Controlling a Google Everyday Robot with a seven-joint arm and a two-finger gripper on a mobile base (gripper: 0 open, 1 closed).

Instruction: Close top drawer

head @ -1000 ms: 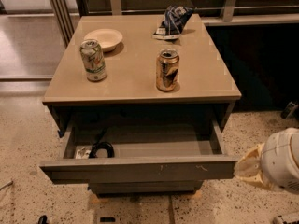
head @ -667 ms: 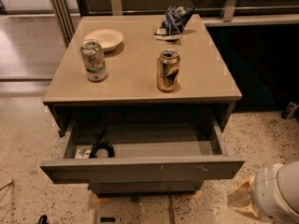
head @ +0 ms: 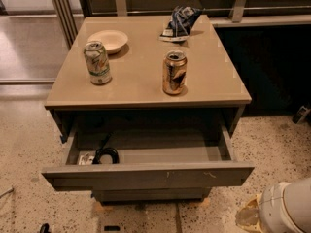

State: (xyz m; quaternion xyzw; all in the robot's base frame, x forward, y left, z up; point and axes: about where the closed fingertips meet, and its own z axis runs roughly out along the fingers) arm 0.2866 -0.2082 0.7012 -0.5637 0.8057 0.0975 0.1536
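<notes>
Fingers: cannot tell whether released or clenched. Holds the gripper (head: 248,216) low at the lower right, below and apart from the right front corner of the top drawer (head: 146,174), white arm (head: 287,208) bulking just behind. Shows the top drawer pulled well out beneath the counter (head: 141,89).

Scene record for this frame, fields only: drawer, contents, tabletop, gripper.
top drawer: open, pulled well out
inside drawer: black cable coil and small pale item, left end
tabletop: green can, gold can, pale bowl, crumpled blue bag
gripper: bottom right corner, below and right of the drawer front, apart from it
</notes>
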